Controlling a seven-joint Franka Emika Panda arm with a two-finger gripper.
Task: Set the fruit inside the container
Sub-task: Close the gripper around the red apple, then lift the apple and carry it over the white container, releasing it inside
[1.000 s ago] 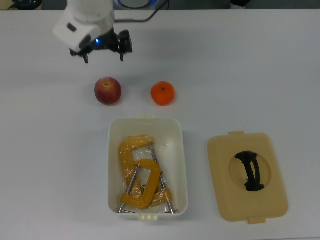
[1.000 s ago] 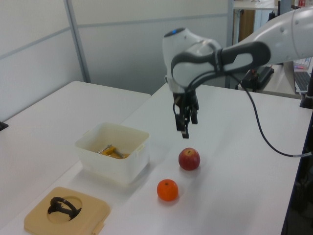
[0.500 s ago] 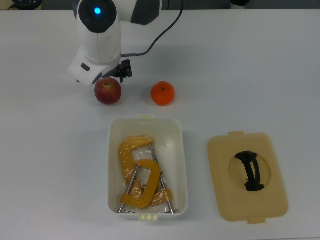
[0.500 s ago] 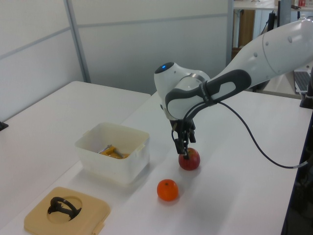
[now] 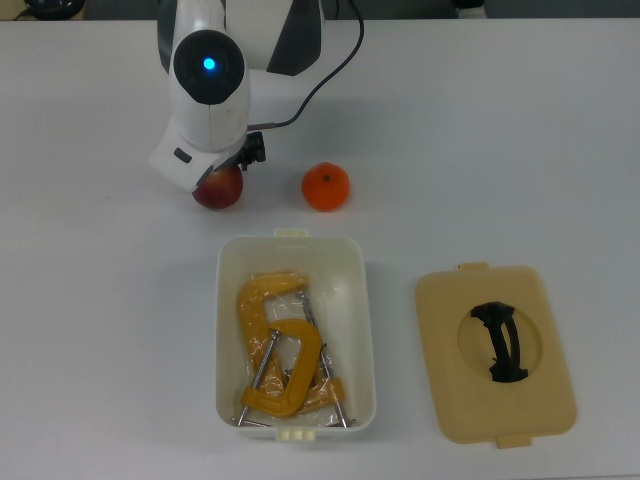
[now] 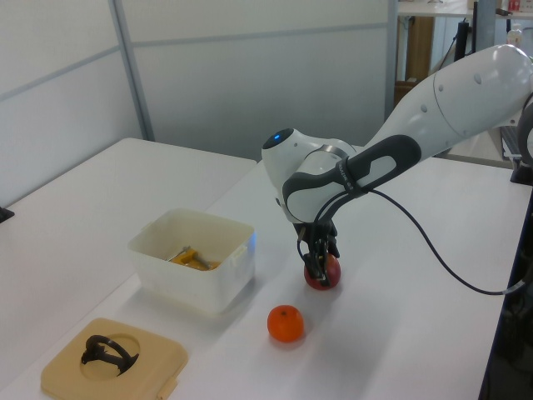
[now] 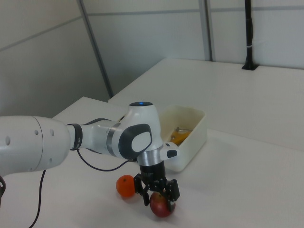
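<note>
Your gripper (image 7: 158,195) is down over the apple (image 7: 162,206), fingers straddling it on either side; whether they have actually closed onto the fruit cannot be told, since the top view hides them under the wrist and the two side views leave the contact unclear. The apple sits on the white table (image 5: 520,130), and nothing shows it lifted. In the top view only its lower edge (image 5: 218,190) peeks out from under the arm's white housing, which suggests you came in from straight above, a sensible line for a round fruit that would roll under a sideways push. The tangerine (image 5: 326,187) lies apart from the apple, to the top view's right of it, untouched, so it looks like your second pick. The tub (image 5: 293,245) stands open just below both fruits in the top view, near enough that the carry should be short. It already holds yellow clamps (image 5: 283,352), so you will likely be setting fruit on top of metal rather than on a flat floor; a low release seems wise. The beige lid (image 5: 495,352) with its black handle lies flat to the top view's right of the tub, well clear of the path. Judged stage: first grasp, neither fruit in the tub yet.
</note>
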